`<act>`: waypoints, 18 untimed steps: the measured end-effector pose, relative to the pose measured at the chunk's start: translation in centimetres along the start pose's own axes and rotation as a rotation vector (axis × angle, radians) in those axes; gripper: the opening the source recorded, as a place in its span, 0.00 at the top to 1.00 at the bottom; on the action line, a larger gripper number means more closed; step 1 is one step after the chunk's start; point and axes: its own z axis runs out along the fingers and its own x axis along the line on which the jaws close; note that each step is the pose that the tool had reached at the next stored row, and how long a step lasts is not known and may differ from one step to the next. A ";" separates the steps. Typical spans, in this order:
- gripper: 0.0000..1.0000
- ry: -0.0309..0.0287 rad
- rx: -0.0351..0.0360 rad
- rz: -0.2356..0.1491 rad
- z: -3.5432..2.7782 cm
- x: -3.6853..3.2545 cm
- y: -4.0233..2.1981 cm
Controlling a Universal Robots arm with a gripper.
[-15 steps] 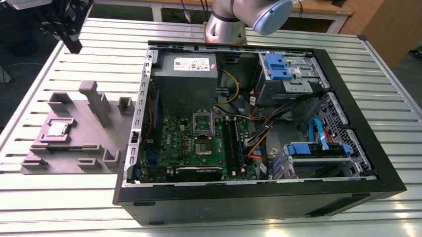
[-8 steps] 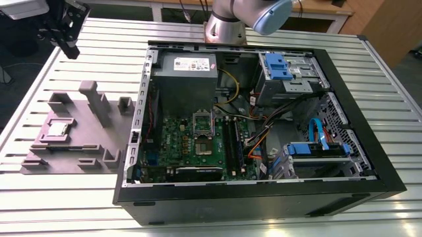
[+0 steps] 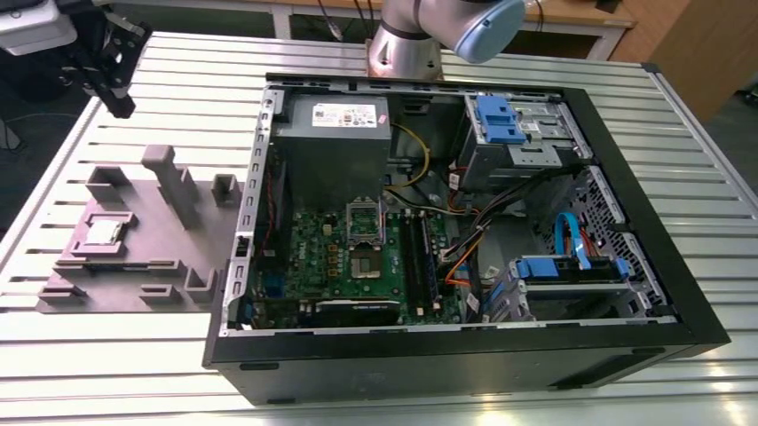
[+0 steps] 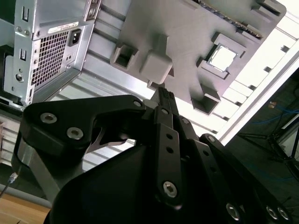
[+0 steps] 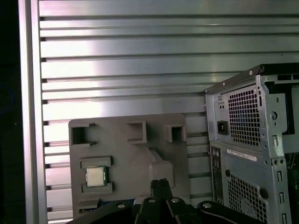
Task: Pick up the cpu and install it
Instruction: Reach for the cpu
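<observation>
At about nine o'clock in the exterior view, well outside the open computer case [image 3: 663, 293], the cpu [image 3: 105, 232] lies flat in a square pocket of the grey holder [image 3: 154, 247], and nothing touches it. We judge the work to be at its first step, the approach for the pick. The gripper [image 3: 119, 106] hangs at about eleven o'clock, well apart from the chip. In both wrist views its jaws stand pressed together with nothing between them. By our reading, the pick calls for parting those jaws, squaring up over the chip and coming down cleanly between the pocket's raised walls. Tall posts [image 3: 177, 191] rise from the holder at about two o'clock of the chip, and we would keep clear of them. The socket [image 3: 365, 259] sits mid-way on the green motherboard [image 3: 311, 257], at six o'clock of the power supply [image 3: 332, 146], and its frame seems swung up. The case's near wall stands between holder and board, and cables [image 3: 468, 253] crowd in at three o'clock of the socket.
</observation>
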 end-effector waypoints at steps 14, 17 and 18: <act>0.90 0.0009 0.0001 0.000 1.59 1.99 -0.56; 0.90 0.0010 0.0001 0.000 1.92 2.49 -0.65; 0.90 0.0011 0.0002 0.000 2.02 2.64 -0.67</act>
